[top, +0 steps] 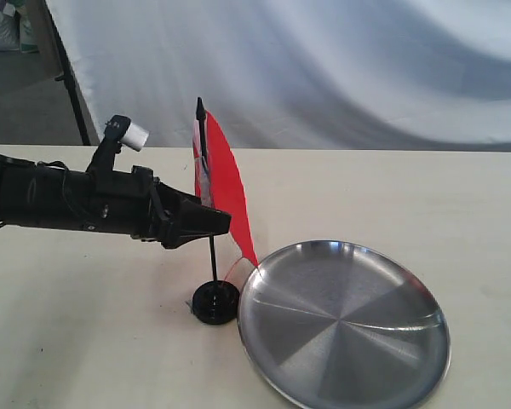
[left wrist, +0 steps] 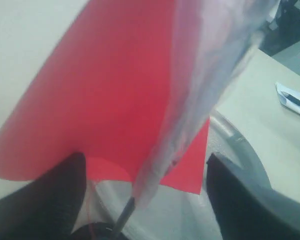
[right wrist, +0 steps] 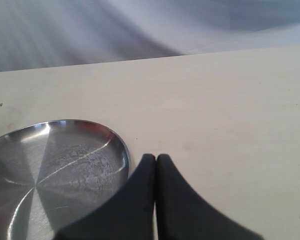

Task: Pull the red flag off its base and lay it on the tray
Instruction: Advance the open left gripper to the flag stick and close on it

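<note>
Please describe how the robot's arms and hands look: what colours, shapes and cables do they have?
The left arm is matt black and tubular, with thin black cables and a small white cylinder on a black bracket. The left hand tapers to black pointed fingers. The right hand has two smooth, curved black fingers; its arm is out of view.

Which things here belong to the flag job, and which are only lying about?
Job: red flag, base, tray, left hand (open, at the flag), right hand (shut).
Lying about: wrapped pen on the table, white backdrop, black stand.
</note>
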Available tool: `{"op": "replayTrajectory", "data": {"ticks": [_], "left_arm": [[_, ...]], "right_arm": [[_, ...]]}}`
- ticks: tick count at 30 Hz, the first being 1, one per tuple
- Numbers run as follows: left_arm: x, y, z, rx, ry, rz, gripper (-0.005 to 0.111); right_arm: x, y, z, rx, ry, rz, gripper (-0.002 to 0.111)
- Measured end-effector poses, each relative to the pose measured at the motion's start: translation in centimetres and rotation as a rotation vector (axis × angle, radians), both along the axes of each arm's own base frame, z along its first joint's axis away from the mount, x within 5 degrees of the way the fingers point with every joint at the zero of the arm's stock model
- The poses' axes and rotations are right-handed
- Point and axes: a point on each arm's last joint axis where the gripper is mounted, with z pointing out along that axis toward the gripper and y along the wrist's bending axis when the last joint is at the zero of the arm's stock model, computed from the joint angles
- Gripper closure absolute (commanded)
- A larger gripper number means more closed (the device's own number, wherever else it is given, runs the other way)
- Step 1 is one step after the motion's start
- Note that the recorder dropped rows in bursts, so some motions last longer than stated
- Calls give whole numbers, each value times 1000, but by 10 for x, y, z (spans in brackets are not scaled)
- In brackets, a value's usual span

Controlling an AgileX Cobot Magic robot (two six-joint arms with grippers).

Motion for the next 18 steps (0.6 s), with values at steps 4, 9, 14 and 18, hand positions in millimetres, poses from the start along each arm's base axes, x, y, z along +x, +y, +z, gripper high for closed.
{"op": "replayTrajectory", "data": {"ticks": [4,9,14,18], "left_arm": [[3,-2,1,-7,-11,-12,45],[3,-2,2,-12,-22,-24,55],[3,-2,2,-8,-28,-27,70],[3,-2,2,-8,-28,-27,84]], "right_arm": [[0,0,0,0,0,0,109],[0,0,0,0,0,0,109],[0,0,0,0,0,0,109],[0,0,0,0,0,0,109]]}}
